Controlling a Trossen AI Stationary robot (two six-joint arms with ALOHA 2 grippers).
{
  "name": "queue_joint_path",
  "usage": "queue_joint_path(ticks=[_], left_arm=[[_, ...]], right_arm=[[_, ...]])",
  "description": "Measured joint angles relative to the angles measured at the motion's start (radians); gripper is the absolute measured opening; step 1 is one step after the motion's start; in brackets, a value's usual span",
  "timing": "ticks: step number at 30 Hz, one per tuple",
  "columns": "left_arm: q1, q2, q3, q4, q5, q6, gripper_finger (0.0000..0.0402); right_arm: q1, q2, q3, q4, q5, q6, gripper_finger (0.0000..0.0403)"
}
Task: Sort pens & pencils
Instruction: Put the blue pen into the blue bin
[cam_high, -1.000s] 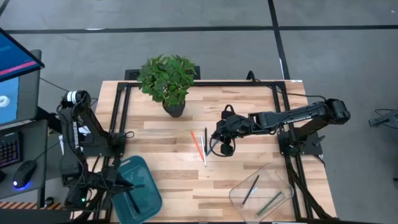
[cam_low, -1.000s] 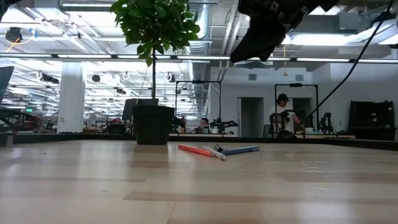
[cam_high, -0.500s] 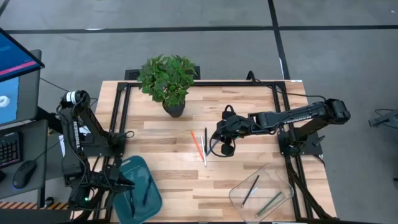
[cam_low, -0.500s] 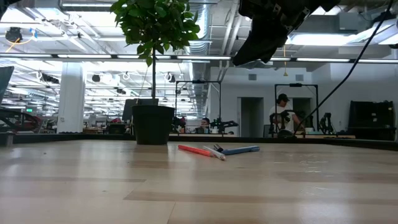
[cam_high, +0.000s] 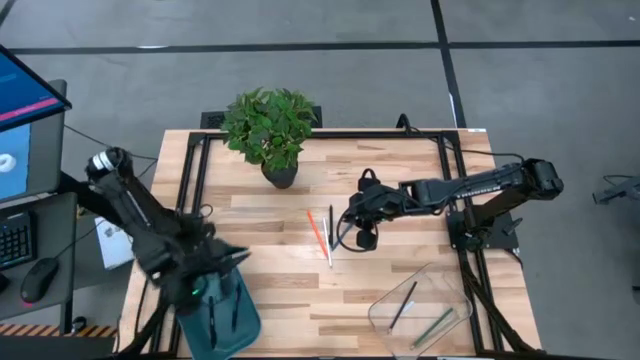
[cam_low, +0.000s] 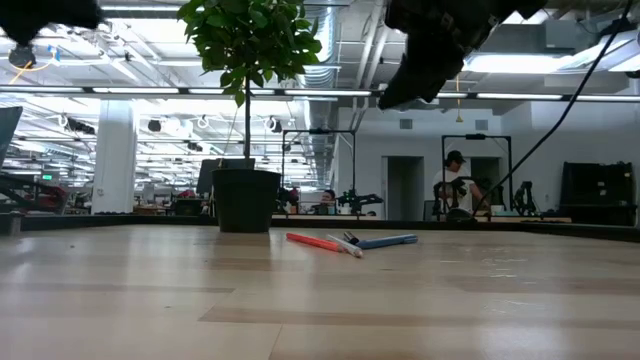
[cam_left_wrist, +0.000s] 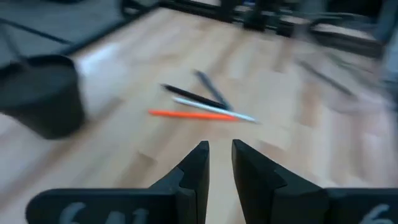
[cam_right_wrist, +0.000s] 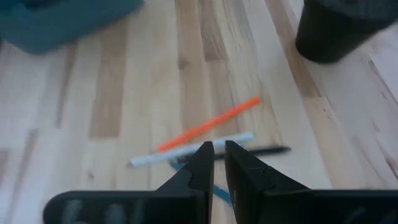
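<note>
Loose sticks: orange-red pen (cam_high: 316, 230), white pen (cam_high: 327, 252) and a dark pen (cam_high: 331, 217) lie bunched mid-table, touching or crossing, near the plant pot (cam_high: 281, 175)
Sorted so far: two dark sticks in the teal bin (cam_high: 243, 318) at the near left corner; a dark and an olive one in the clear tray (cam_high: 458, 298) at near right
Right gripper (cam_right_wrist: 214, 153): hangs above the bunch, fingers nearly pressed together, a slim gap, nothing between them
Left gripper (cam_left_wrist: 217, 154): raised by the teal bin, facing the bunch, fingers slightly apart, empty
Step in hand: judged to be the right arm's next pick from the bunch
Doing it well: spread the fingers first, drop on one stick at a free end away from the crossing, square across its length, so neighbours stay put
Hard to make out: which stick lies on top; whether a bluish piece under the white pen is separate; left wrist view smeared
</note>
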Motion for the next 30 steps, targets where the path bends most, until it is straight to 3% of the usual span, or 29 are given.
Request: queue_joint_path(ticks=[6, 15, 24, 30], left_arm=[[0.194, 0.014, 0.000, 0.087, 0.085, 0.188, 0.0059], [0.246, 0.084, 0.000, 0.245, 0.124, 0.352, 0.0059], [0.245, 0.106, 0.000, 0.280, 0.110, 0.356, 0.0059], [0.244, 0.106, 0.000, 0.321, 0.085, 0.380, 0.0059]], right_arm=[[-0.006, 0.000, -0.036, -0.036, 0.003, -0.035, 0.0063], [0.011, 0.000, -0.191, 0.243, -0.025, -0.220, 0.0063], [-0.086, 0.000, -0.237, 0.348, -0.484, -0.411, 0.0063], [-0.151, 0.000, -0.380, 0.607, -0.533, -0.422, 0.0063]])
